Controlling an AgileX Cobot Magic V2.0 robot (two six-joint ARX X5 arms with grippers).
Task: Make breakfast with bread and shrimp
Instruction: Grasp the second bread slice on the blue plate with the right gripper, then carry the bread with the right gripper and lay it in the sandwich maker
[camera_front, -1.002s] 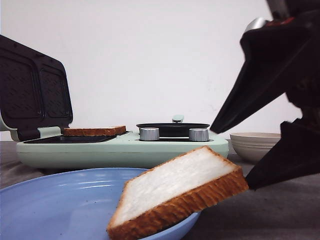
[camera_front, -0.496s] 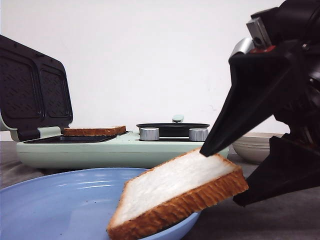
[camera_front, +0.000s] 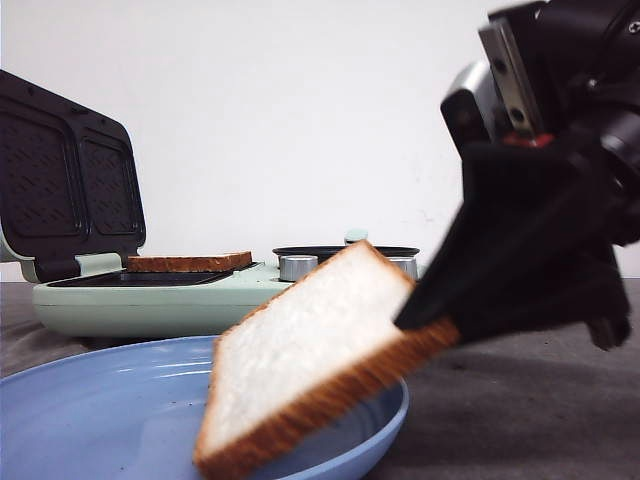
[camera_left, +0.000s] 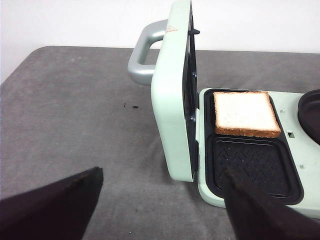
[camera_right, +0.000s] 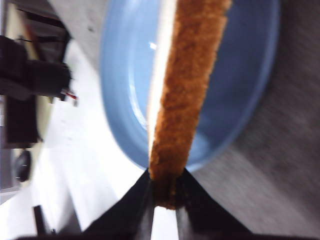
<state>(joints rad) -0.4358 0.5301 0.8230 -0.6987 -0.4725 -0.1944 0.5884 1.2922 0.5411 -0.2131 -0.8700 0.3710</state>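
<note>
Bread slice (camera_front: 310, 355) clamped by its crust in right gripper (camera_front: 430, 320) fingers, tilted over blue plate (camera_front: 90, 410); left gripper (camera_left: 160, 200) fingers apart; next, probably carry it to the empty slot beside the slice (camera_left: 245, 114) already in sandwich maker (camera_front: 240, 300).

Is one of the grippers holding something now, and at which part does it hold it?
The right gripper holds a bread slice, pinched at its crust edge on the right side. The left gripper is open and holds nothing.
</note>
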